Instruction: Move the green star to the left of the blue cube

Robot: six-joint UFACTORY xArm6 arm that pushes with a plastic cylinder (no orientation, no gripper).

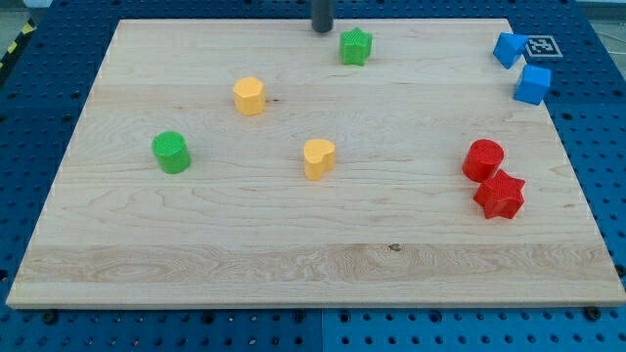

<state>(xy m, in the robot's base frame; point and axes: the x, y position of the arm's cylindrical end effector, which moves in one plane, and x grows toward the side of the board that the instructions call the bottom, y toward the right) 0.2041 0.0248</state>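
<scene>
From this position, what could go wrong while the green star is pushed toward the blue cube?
1. My tip sits at the view's top, just left of the green star, near the board's top edge; an off-centre push might send the star off the board.
2. Two blue blocks sit close together: the blue cube and another blue block. The star may strike the upper one first and shift it.
</scene>
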